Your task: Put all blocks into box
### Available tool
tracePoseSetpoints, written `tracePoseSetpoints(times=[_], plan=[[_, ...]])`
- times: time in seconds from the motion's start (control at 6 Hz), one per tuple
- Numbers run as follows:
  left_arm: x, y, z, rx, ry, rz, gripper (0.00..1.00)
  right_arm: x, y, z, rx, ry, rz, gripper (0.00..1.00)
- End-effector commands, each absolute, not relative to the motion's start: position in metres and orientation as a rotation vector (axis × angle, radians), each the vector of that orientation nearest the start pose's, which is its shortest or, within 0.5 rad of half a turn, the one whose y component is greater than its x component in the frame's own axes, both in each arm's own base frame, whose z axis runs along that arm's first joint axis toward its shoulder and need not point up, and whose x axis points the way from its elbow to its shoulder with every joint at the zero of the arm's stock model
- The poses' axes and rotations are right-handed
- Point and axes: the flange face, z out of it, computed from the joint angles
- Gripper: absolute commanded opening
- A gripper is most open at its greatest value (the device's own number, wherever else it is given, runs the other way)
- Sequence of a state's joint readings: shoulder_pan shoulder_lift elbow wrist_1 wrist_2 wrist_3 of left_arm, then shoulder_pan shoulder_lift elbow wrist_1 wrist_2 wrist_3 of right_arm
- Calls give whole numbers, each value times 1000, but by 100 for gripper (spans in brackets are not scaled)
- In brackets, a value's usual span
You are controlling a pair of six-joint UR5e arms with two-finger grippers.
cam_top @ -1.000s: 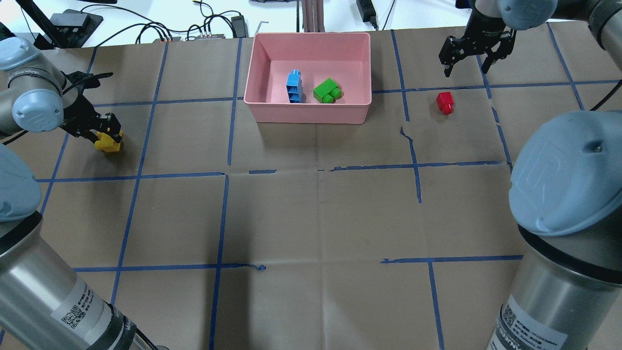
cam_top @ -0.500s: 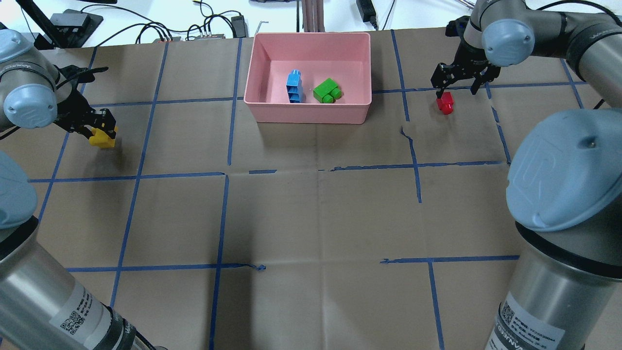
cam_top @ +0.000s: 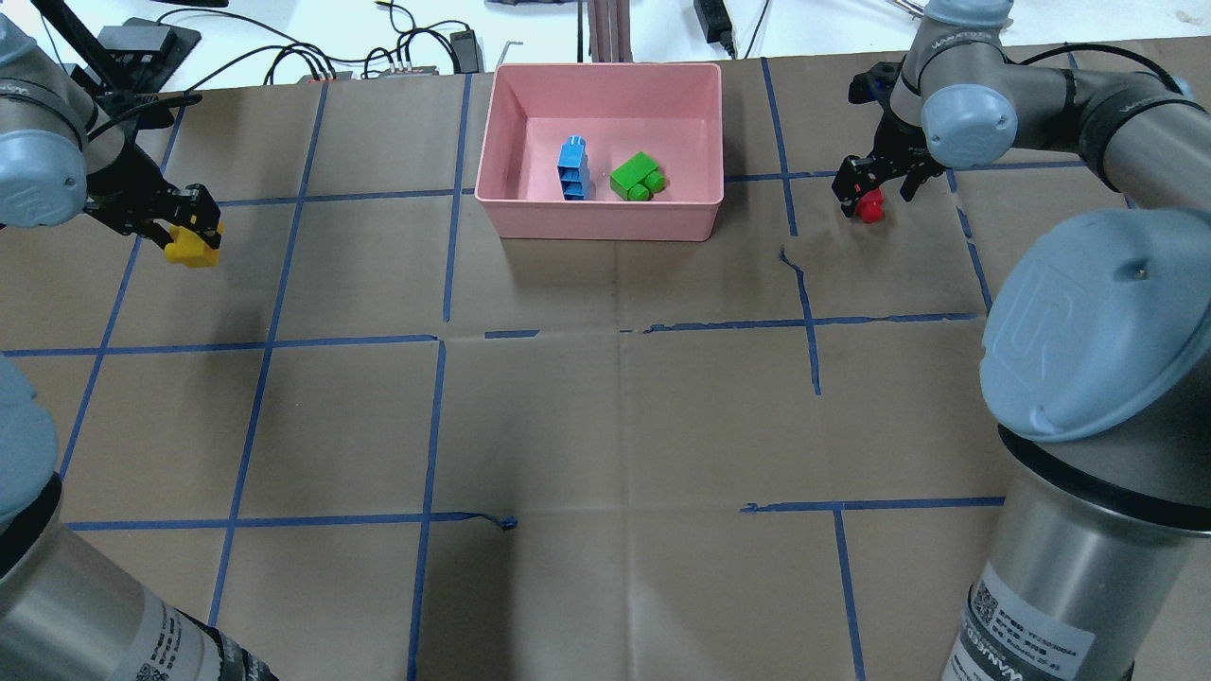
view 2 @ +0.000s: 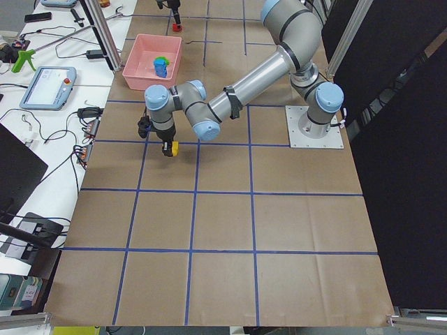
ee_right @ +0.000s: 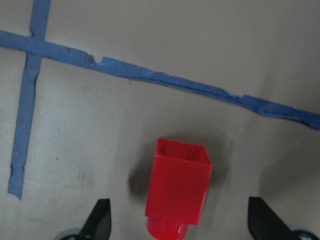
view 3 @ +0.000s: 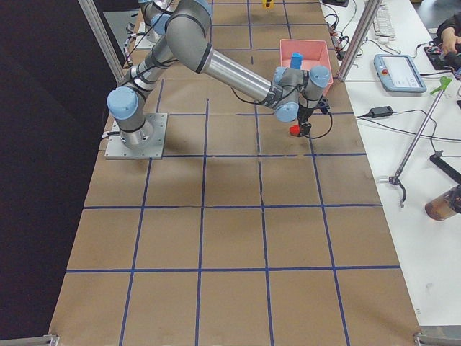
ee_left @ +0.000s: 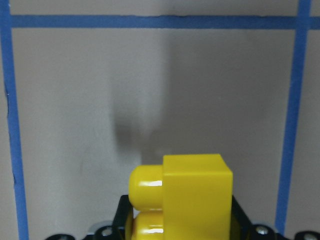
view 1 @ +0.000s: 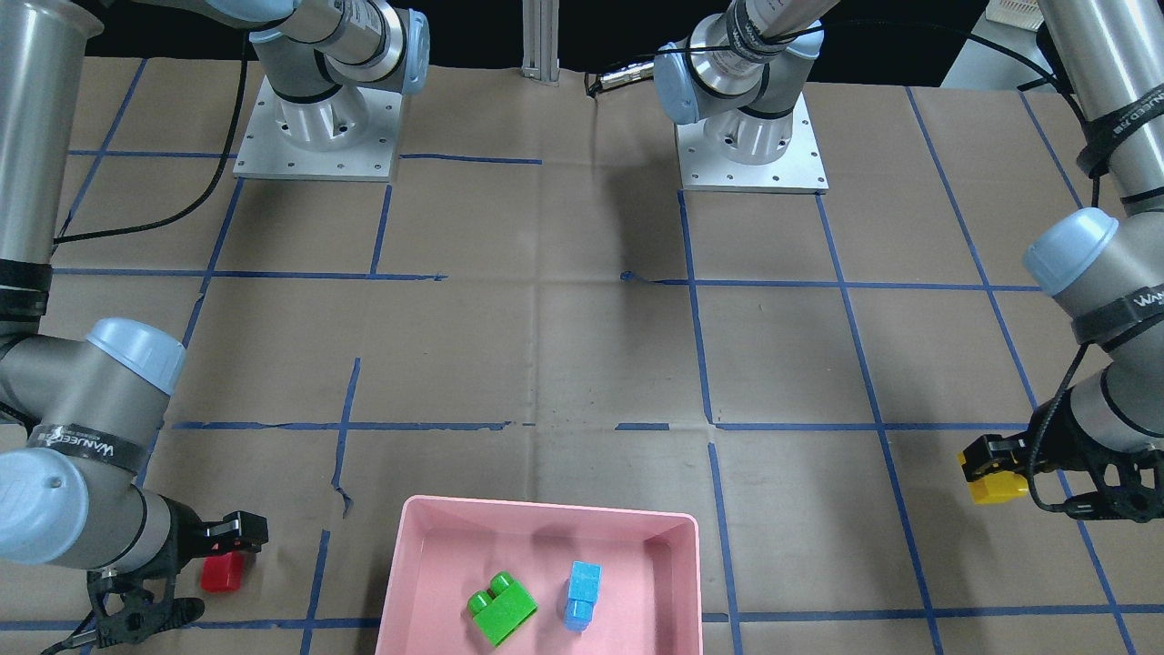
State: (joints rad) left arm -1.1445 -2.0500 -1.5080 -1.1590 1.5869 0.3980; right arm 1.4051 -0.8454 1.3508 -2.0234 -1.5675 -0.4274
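The pink box (cam_top: 596, 216) stands at the table's far middle; it also shows in the front view (view 1: 546, 511). The light blue block (cam_top: 573, 170) and the green block (cam_top: 636, 177) lie inside it. My left gripper (cam_top: 192, 238) is shut on the yellow block (ee_left: 192, 195) and holds it above the table at the far left, apart from the box. The red block (cam_top: 869, 206) lies on its side on the table right of the box. My right gripper (ee_right: 180, 222) is open and low, with a finger on each side of the red block (ee_right: 179, 187).
The brown paper table carries a grid of blue tape lines (cam_top: 440, 416). Cables and power supplies (cam_top: 407, 52) lie beyond the far edge behind the box. The arm bases (view 1: 750, 136) stand on the robot's side.
My left gripper has risen with the yellow block and moved toward the table's far left. My right gripper has come down and now straddles the red block.
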Motion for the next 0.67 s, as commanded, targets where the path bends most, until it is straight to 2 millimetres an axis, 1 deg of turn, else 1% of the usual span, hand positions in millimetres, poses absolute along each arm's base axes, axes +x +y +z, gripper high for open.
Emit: tracePoseSetpoints(times=[0.0,0.17,0.33,0.5], plan=[[74,-645,325,-112,3120,14,20,14,-732,185,-278,3109,69,87],[23,-645,351,-11,3110,-47,22,13,-733,187,-197,3121,62,79],[-16,-645,364,-6,3111,-83,23,13,-733,189,-185,3123,52,65],[-48,-648,373,6,3114,-103,24,13,-733,190,-149,3125,50,55]])
